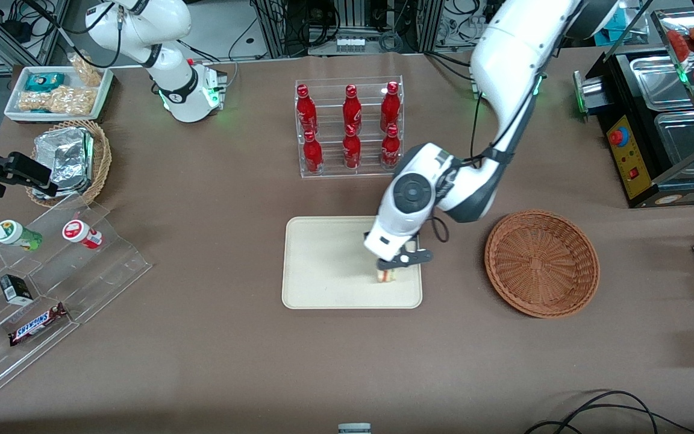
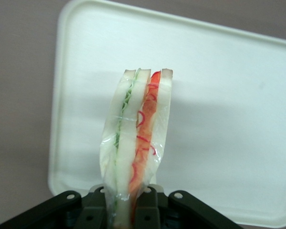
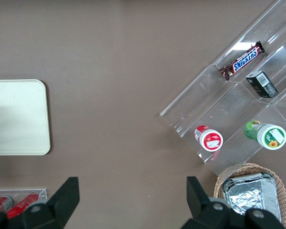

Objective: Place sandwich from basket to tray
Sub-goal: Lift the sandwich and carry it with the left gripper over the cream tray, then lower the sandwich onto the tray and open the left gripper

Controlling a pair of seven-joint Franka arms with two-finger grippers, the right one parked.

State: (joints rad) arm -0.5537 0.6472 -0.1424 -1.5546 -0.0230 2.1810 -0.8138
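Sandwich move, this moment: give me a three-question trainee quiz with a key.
1. True or false: the basket holds the sandwich.
2. What is the claw shut on?
3. The claw is over: A) the tray, B) the bottle rack, C) the basket.

Key:
1. False; the basket shows only bare wicker.
2. The sandwich, gripped at one end with its filling layers facing the wrist camera.
3. A, near the tray edge closest to the basket.

Brown cloth-covered table [image 1: 214,337] carries it all: the flat cream rectangular tray [image 1: 323,265] mid-table, the left arm's gripper [image 1: 390,269] over it, the reddish-brown woven wicker basket [image 1: 541,262] beside it toward the working arm's end, and a clear rack of red bottles [image 1: 350,128] farther from the camera.
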